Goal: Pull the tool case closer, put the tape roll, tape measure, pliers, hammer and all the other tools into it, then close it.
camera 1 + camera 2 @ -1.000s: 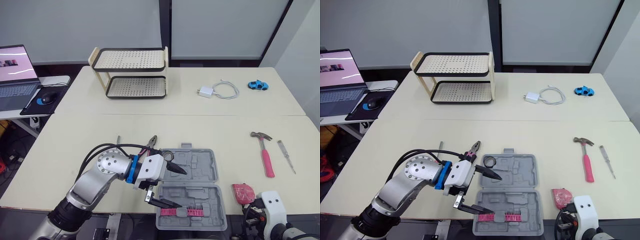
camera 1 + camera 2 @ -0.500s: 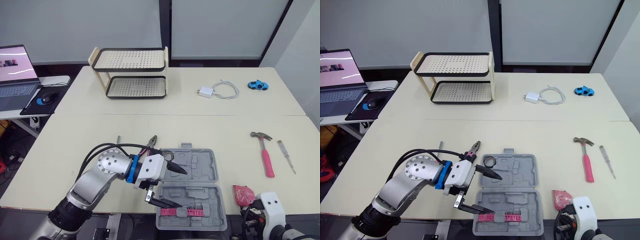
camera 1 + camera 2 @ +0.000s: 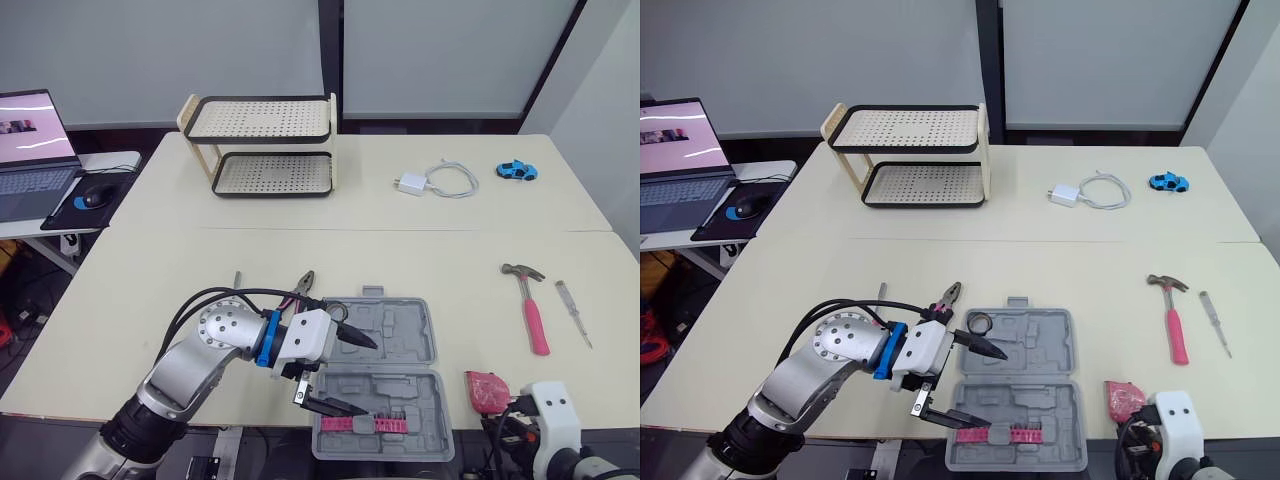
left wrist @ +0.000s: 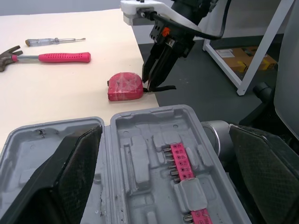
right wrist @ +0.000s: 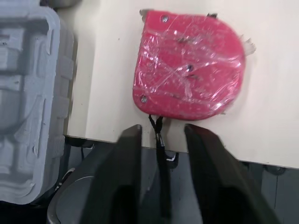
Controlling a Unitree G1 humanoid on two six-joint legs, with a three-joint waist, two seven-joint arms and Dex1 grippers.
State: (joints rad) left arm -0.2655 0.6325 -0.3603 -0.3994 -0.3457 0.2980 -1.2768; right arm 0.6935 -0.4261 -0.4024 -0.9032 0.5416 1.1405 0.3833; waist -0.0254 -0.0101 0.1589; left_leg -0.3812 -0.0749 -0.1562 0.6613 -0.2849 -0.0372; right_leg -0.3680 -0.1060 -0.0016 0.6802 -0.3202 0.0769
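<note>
Here the right gripper (image 5: pixel 161 130), fingers slightly parted and holding nothing, only the strap (image 5: pixel 153 122) between them, sits at the table (image 5: pixel 107 70) edge facing the tape measure (image 5: pixel 189 65), so it should move forward to straddle the body, while the left gripper (image 3: pixel 370 378) hangs wide open, empty, over the open case (image 3: pixel 425 345).

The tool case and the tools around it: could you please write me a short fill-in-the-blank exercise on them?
The grey tool case lies ____, its pink bit strip showing. The hammer has a ____ handle. The red tape measure lies on the table, to the case's ____.
Missing words: open; pink; right.
</note>
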